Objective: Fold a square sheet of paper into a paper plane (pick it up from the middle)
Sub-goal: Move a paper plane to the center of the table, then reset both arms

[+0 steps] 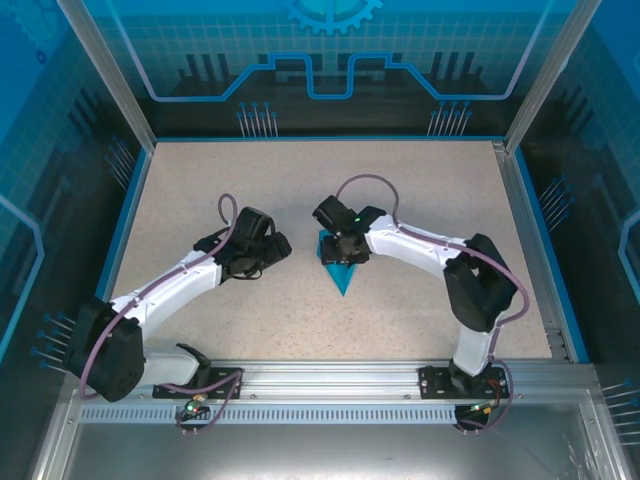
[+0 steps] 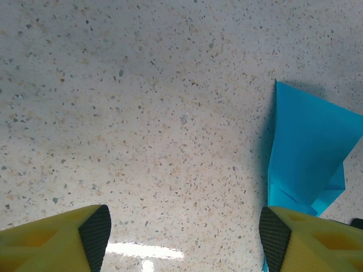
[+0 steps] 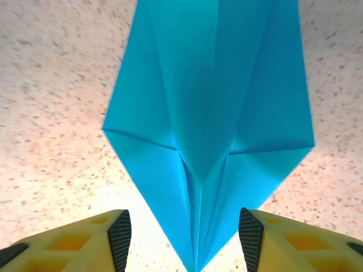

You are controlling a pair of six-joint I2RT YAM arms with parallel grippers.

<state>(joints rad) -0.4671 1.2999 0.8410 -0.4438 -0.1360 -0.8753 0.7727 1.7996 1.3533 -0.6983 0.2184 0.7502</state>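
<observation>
Paper plane [image 3: 210, 113] flat mid-way across the worktop [image 1: 200, 200] — right claw [image 3: 186, 235] spread wide astride a pointed end, left claw [image 2: 184, 229] gaping alongside — both empty.

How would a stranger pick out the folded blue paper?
On the speckled beige table, near its middle, below the right gripper, lies a cyan-blue folded paper plane. Its narrow kite outline, centre crease and sharp point aimed towards the table's near edge set it apart from the black-and-white arms.
</observation>
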